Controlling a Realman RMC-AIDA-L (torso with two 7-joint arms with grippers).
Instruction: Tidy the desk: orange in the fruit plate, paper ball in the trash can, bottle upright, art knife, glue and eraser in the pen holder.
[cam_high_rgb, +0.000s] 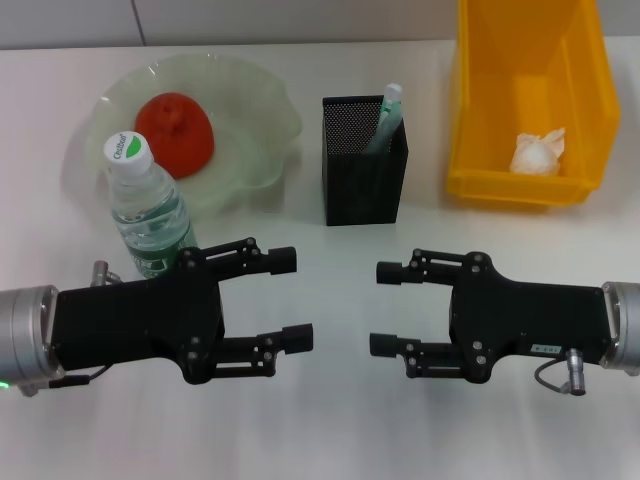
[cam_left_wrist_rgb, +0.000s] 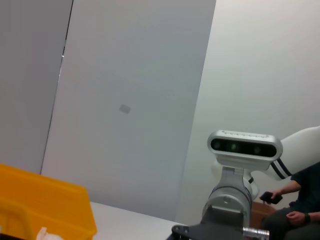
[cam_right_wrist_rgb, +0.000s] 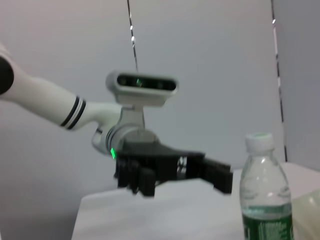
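Bottle (cam_high_rgb: 146, 205) upright on white table (cam_high_rgb: 320, 430), just beyond left gripper (cam_high_rgb: 292, 299), spread and empty. Right gripper (cam_high_rgb: 384, 308) opposite, also spread. Farther: orange (cam_high_rgb: 174, 133) in fruit plate (cam_high_rgb: 260, 125), pen holder (cam_high_rgb: 362, 175), paper ball (cam_high_rgb: 537, 152) in yellow trash can (cam_high_rgb: 480, 100). Plain grey walls (cam_left_wrist_rgb: 130, 100) behind.

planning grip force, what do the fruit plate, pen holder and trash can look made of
Fruit plate: translucent pale green with a wavy rim, likely glass or glossy plastic. Pen holder: black perforated mesh, probably metal, matte. Trash can: opaque yellow with smooth moulded walls, looks like rigid plastic.
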